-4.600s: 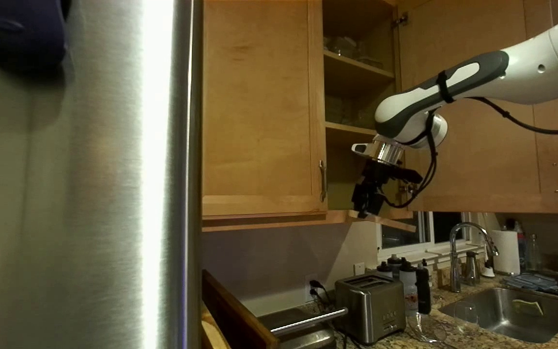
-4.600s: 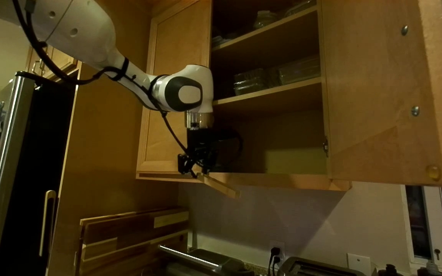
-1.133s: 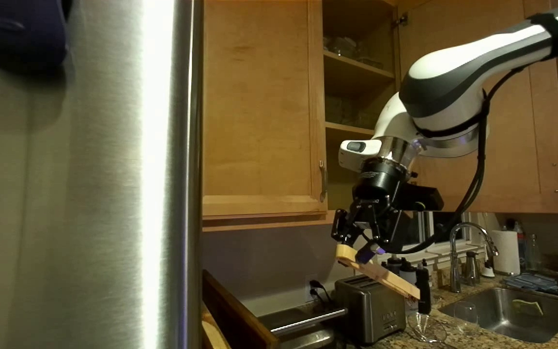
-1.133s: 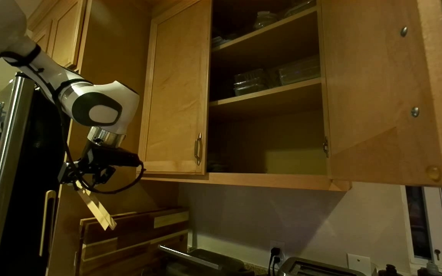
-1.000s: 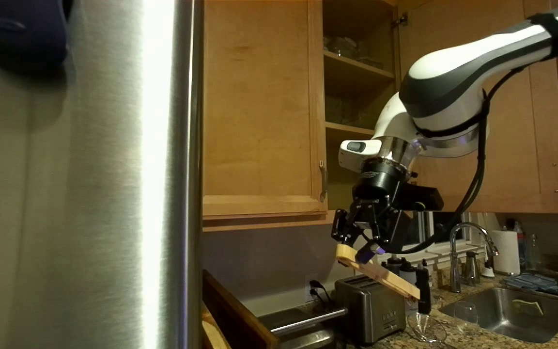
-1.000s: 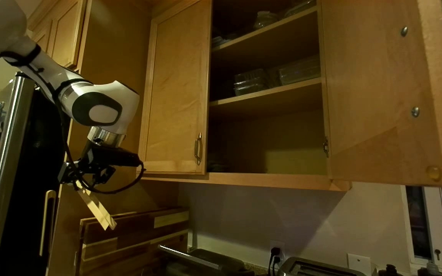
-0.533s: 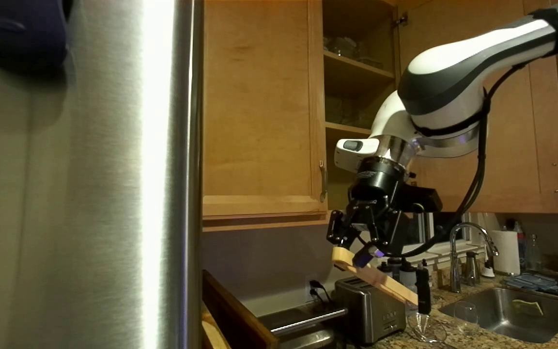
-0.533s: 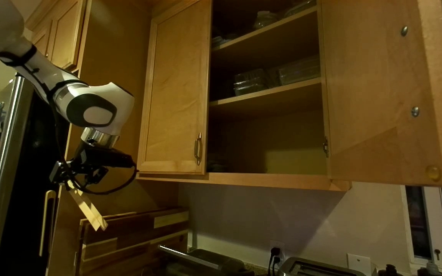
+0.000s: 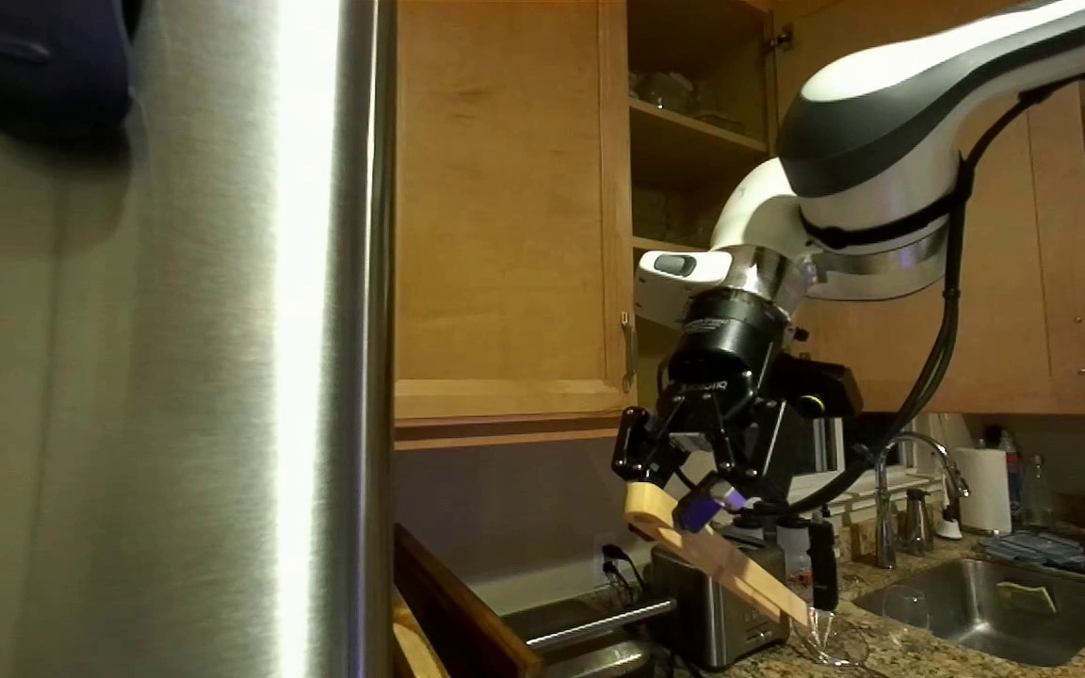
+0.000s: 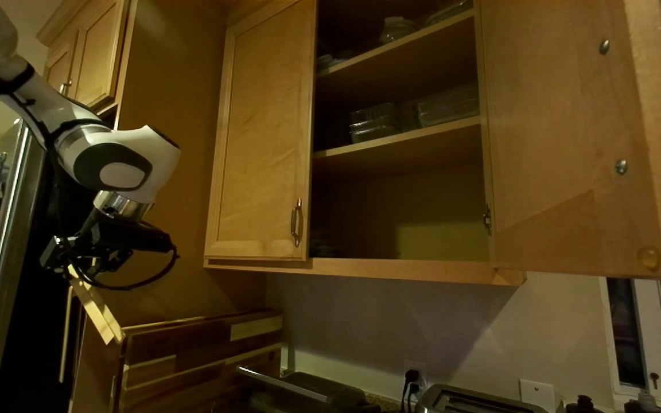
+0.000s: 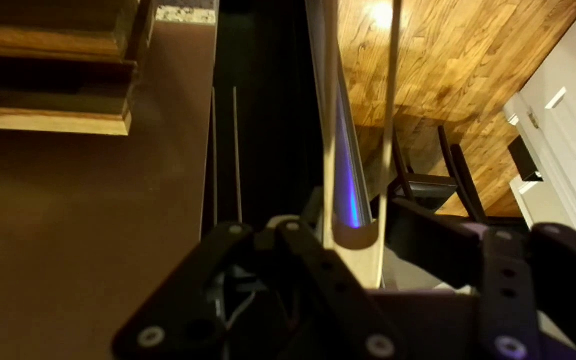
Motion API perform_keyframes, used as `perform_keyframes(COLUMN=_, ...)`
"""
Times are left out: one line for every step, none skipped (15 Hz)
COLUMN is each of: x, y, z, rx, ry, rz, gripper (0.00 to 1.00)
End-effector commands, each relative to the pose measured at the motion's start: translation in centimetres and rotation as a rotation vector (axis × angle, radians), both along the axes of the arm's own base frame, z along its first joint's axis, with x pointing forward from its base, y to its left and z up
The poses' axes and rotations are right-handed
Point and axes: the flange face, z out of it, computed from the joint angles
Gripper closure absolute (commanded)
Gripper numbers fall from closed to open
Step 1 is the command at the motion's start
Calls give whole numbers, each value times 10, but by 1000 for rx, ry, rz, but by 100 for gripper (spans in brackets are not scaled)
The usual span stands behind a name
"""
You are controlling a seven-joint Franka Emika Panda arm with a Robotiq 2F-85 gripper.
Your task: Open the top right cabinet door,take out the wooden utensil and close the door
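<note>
The wooden utensil, pale and tong-like with two long arms, slants downward from my gripper [image 9: 670, 504] in both exterior views. My gripper is shut on the joined end of the wooden utensil [image 9: 740, 570]. In the wrist view its curved end [image 11: 360, 265] sits between the dark fingers, and the arms extend away from me. The top right cabinet door [image 10: 560, 143] stands swung wide open to the right, its inner face showing. My gripper hangs to the left of the open cabinet, lower than its shelves and apart from the door. The door's handle is hidden.
The twin door [image 10: 261, 143] beside the opening is closed. Glass containers [image 10: 373, 120] stand on the shelves. Below are a toaster [image 9: 717, 603], wooden boards [image 10: 193, 355] and a sink [image 9: 995, 603]. A steel fridge [image 9: 222, 330] is close by.
Several seconds ago the utensil was at the cabinet's bottom edge. My gripper has carried it out, down and away from the cabinet, and over the last second slightly further. The door has not moved.
</note>
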Motion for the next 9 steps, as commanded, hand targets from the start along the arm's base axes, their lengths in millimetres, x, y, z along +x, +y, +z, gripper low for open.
perform_keyframes(x=-10, y=17, z=0, rx=75, ry=12, rz=9, gripper=91)
perform_keyframes(x=-12, y=22, z=-1, rx=97, ry=21, rz=10, gripper=91)
perform_keyframes(x=-13, y=28, z=-2, rx=122, ry=33, rz=11, gripper=91)
perform_keyframes(x=-15, y=33, z=-3, rx=146, ry=41, rz=7, gripper=91)
perform_keyframes(x=-16, y=38, z=-3, rx=171, ry=46, rz=1, gripper=91)
perform_keyframes(x=-18, y=43, z=-4, rx=193, ry=50, rz=-7, gripper=91)
perform_keyframes(x=-19, y=48, z=-5, rx=212, ry=50, rz=-12, gripper=91)
perform_keyframes(x=-20, y=53, z=-6, rx=230, ry=48, rz=-20, gripper=91)
perform_keyframes(x=-20, y=59, z=-8, rx=245, ry=49, rz=-28, gripper=91)
